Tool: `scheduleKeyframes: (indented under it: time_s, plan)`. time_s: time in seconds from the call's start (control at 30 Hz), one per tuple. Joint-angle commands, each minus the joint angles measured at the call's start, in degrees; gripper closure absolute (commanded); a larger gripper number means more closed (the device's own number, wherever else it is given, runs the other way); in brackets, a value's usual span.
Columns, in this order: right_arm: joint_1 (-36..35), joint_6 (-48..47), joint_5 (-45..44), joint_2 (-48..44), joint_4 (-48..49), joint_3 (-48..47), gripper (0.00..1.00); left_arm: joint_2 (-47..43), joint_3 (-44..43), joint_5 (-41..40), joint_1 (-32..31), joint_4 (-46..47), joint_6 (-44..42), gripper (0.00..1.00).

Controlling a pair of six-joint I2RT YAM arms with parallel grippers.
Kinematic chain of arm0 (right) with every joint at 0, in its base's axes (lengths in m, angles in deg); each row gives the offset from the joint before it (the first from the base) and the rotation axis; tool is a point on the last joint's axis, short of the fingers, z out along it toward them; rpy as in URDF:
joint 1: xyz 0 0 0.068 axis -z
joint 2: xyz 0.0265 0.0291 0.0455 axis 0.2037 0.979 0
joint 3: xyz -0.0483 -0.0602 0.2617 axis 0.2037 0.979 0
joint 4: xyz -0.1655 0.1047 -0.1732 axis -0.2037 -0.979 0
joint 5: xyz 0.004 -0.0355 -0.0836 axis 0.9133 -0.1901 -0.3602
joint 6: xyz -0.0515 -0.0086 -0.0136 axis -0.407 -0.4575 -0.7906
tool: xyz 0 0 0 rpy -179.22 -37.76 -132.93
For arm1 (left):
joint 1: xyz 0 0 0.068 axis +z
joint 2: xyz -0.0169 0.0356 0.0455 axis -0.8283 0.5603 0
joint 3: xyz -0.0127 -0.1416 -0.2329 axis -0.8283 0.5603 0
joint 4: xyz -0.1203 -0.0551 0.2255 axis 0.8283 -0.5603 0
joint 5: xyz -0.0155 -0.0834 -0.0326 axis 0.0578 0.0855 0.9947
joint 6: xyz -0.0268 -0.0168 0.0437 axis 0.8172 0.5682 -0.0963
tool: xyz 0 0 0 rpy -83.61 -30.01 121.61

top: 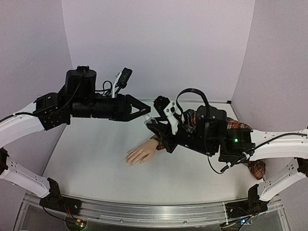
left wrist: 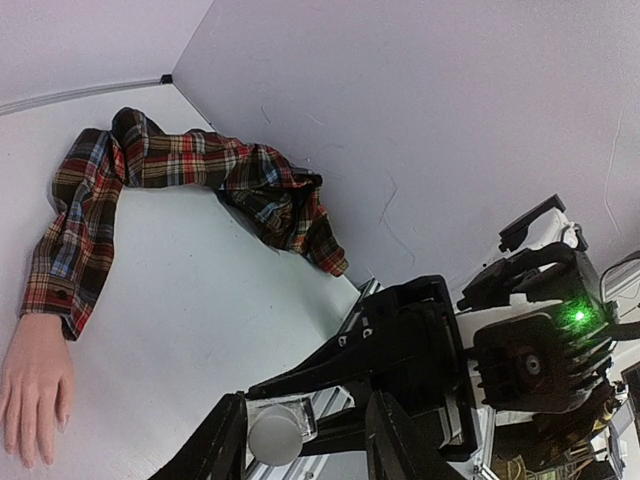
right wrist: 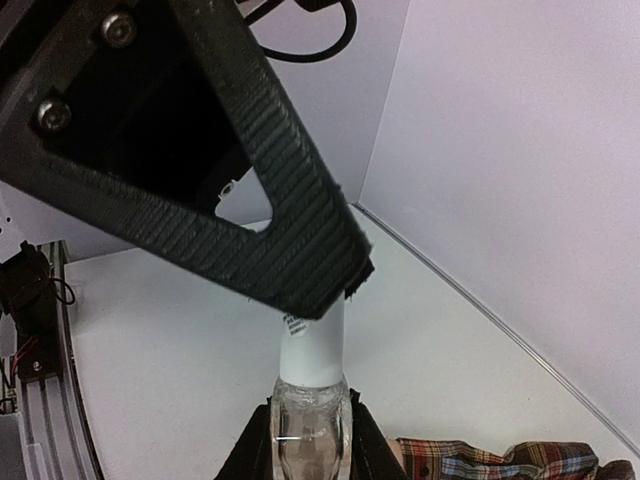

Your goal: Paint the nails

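My right gripper is shut on the glass body of a small clear bottle, held in the air above the table. The bottle's white cap points at my left gripper. The left jaws stand open around the cap: it lies against one finger, with a gap to the other finger. The pale mannequin hand lies flat on the table below, at the end of a red plaid sleeve. Its nails are too small to make out.
The plaid shirt bunches up behind and under my right arm by the right wall. Purple walls enclose the white table on three sides. An aluminium rail runs along the near edge.
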Motion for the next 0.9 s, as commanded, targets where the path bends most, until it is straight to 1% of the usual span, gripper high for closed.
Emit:
scheduleKeyframes:
  time_s: [0.0, 0.1, 0.3, 0.4, 0.53, 0.6, 0.7, 0.87]
  plan:
    - [0.18, -0.24, 0.26, 0.18, 0.91, -2.61, 1.0, 0.57, -2.41, 0.76, 0.17, -1.7, -1.19, 0.57]
    - [0.18, -0.15, -0.17, 0.39, 0.9, -2.74, 1.0, 0.7, -2.24, 0.75, 0.18, -1.98, -1.49, 0.59]
    - [0.18, 0.05, -0.1, 0.69, 0.89, -2.92, 1.0, 0.7, -2.08, 1.26, 0.18, -1.74, -1.68, 0.7]
    - [0.18, 0.14, -0.46, 0.85, 0.91, -3.11, 1.0, 0.92, -2.1, 1.48, 0.19, -1.7, -1.65, 0.74]
    - [0.18, 0.11, -0.57, 0.98, 0.91, -3.34, 1.0, 0.93, -1.95, 1.51, 0.19, -1.8, -1.67, 0.74]
    - [0.18, 0.15, -0.7, 0.99, 0.93, -3.35, 1.0, 0.9, -1.93, 1.45, 0.19, -1.91, -1.75, 0.71]
    - [0.18, 0.16, -0.46, 0.9, 0.9, -3.42, 1.0, 0.96, -1.83, 1.24, 0.16, -1.99, -1.73, 0.7]
    - [0.18, 0.35, -0.41, 1.07, 0.89, -3.41, 1.0, 0.88, -1.85, 1.13, 0.19, -2.0, -1.7, 0.75]
